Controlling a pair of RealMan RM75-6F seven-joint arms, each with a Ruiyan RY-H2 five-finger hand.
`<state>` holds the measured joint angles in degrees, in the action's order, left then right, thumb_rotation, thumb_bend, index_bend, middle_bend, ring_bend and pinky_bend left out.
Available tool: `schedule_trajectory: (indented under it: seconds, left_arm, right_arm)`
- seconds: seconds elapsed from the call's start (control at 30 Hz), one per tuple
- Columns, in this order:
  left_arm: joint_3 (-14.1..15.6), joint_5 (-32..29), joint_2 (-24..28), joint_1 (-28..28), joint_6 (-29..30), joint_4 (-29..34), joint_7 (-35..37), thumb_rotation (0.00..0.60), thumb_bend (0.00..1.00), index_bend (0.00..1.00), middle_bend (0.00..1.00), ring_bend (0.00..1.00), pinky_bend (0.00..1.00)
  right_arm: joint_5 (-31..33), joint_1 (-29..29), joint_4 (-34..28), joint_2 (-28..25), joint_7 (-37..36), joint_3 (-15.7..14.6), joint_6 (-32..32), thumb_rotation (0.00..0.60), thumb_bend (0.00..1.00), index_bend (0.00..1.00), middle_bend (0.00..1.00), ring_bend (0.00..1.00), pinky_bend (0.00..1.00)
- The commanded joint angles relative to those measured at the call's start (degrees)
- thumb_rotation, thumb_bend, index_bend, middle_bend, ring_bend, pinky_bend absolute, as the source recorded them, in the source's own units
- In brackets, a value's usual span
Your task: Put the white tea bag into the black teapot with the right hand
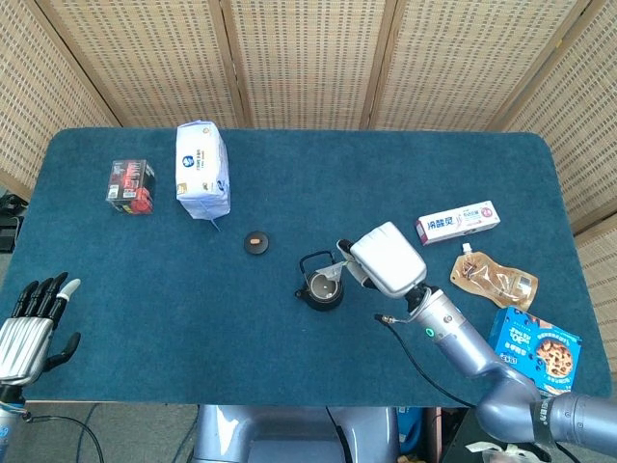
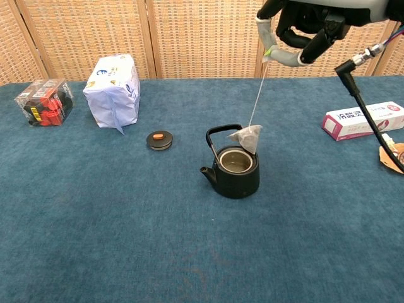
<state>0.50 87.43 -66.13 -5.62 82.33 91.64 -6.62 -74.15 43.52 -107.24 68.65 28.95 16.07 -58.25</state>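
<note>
The black teapot stands lidless near the table's middle, its handle upright. My right hand is raised above and to the right of it, pinching the tag end of a string. The white tea bag hangs from that string just over the pot's open mouth, at its right rim. My left hand rests at the table's near left edge, fingers apart, holding nothing; the chest view does not show it.
The teapot's lid lies left of the pot. A white-blue bag and a red-black box sit at the far left. A toothpaste box, a brown pouch and a cookie box lie at the right.
</note>
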Motion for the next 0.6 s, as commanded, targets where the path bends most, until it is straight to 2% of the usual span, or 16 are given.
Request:
schedule_trajectory:
  seconds: [0.03,0.6]
  left_arm:
    - [0.0,-0.1,0.0,0.1,0.1,-0.1,0.0,0.6,0.41,0.0,0.0,0.0,0.0]
    - [0.2,-0.7,-0.6,0.2,-0.5,-1.1,0.5,0.6,0.41,0.0,0.0,0.0,0.0]
  right_arm:
    - [1.1,0.6,-0.1,0.1,0.9,-0.3,0.5,0.581,0.66,0.63,0.9,0.91,0.99]
    - [4.4,2.5,2.8,2.8,1.4,-2.2,1.7,0.582,0.66,0.63,0.9,0.91,0.99]
